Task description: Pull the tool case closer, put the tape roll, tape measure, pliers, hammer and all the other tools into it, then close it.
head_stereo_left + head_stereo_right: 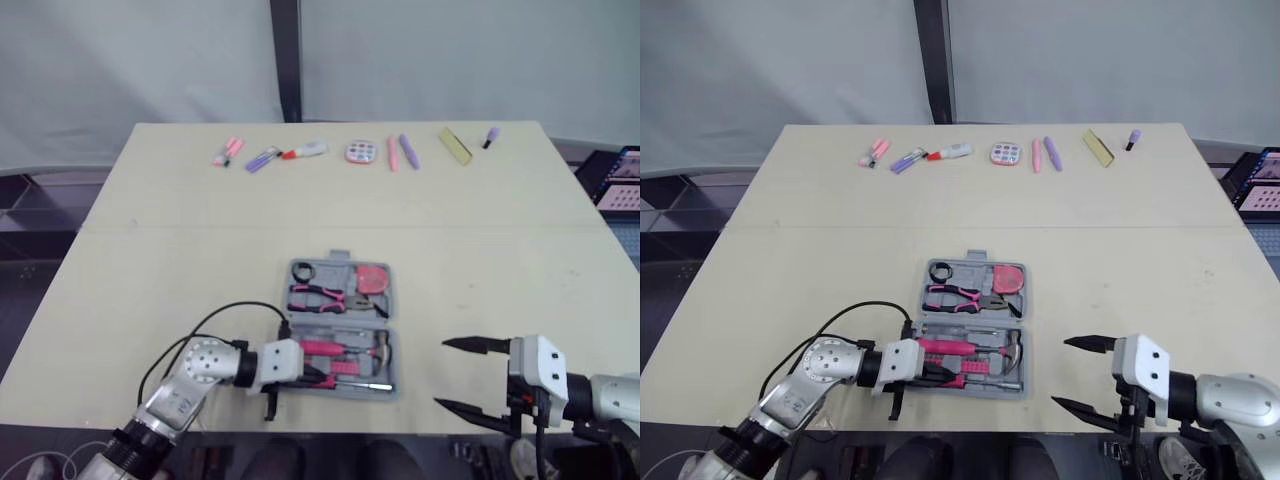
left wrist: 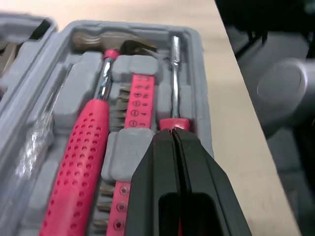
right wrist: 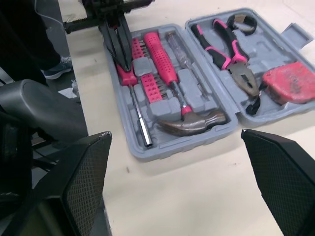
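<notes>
The grey tool case lies open near the table's front edge. Its far half holds the black tape roll, the pink-handled pliers and the pink tape measure. In the near half lie the hammer, a pink bit strip and a screwdriver. My left gripper is shut, its tips resting over the screwdriver's pink handle. My right gripper stands open to the right of the case, well above the table, with nothing between its fingers.
A row of small items lies along the far edge: pink and purple markers, a round pink case, a yellow bar. The table's front edge runs just in front of the case. A black cable loops off my left arm.
</notes>
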Controlling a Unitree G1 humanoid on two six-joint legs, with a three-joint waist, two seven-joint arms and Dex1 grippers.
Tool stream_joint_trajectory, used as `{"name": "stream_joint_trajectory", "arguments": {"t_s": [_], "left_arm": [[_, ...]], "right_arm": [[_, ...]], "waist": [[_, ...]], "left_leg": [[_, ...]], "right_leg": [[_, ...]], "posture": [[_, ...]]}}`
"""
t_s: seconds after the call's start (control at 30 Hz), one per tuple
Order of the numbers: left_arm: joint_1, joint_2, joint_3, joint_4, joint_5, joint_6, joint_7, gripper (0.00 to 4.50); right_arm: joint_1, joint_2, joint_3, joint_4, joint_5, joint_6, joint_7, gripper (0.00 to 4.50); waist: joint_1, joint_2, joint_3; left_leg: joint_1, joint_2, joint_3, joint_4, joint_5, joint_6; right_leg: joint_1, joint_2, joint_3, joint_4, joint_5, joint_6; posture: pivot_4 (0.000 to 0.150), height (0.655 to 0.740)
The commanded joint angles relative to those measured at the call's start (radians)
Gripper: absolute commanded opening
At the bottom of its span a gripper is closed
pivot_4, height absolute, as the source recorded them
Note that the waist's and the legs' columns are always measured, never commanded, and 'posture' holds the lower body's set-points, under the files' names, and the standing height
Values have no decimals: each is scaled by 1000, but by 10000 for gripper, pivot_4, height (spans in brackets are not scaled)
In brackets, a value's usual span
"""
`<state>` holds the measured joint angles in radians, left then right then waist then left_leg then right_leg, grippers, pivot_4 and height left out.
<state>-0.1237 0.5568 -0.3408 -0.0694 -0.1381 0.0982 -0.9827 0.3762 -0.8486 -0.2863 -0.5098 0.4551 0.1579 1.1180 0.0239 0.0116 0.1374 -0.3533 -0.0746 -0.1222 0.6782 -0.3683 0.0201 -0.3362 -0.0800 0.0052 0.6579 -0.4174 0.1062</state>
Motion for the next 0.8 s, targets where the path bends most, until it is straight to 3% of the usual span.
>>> {"name": "stream_joint_trajectory", "arguments": {"t_s": [0.03, 0.27, 0.37, 0.6, 0.8], "left_arm": [[-12, 29, 137, -89, -134, 146, 7, 737], [20, 154, 341, -205, -263, 286, -18, 737], [87, 208, 419, -223, -285, 292, -29, 0], [177, 220, 514, -168, -272, 243, -11, 0], [188, 195, 506, -149, -258, 227, 19, 0]], "right_arm": [[-33, 7, -5, -16, 25, 12, -19, 45000], [-104, 16, 8, -4, 27, 63, -60, 45000], [-116, 41, 0, 1, 39, 77, -84, 36478], [-99, 73, -6, 33, 8, 51, -100, 715], [-112, 89, 14, 48, -15, 52, -126, 245]], "waist": [[-1, -1, 1], [-1, -2, 3], [-4, -3, 5], [1, -3, 7], [-2, -3, 7]], "left_leg": [[-1, 0, 0, 0, 0, 0], [-1, 0, 0, 0, 0, -1], [-1, 0, 0, -1, 0, -1], [-1, 0, -1, -1, 0, -1], [-1, 0, -1, -1, -1, -1]], "right_leg": [[-1, 0, 0, 0, 0, 0], [-2, 0, 0, 0, 0, 0], [-3, 0, 0, 0, 0, 0], [-3, -1, 0, -3, 0, 0], [-3, -1, 0, -3, 0, 0]], "posture": [[1500, 7400], [1500, 7400], [1500, 7400], [1500, 7400], [1500, 7400]]}}
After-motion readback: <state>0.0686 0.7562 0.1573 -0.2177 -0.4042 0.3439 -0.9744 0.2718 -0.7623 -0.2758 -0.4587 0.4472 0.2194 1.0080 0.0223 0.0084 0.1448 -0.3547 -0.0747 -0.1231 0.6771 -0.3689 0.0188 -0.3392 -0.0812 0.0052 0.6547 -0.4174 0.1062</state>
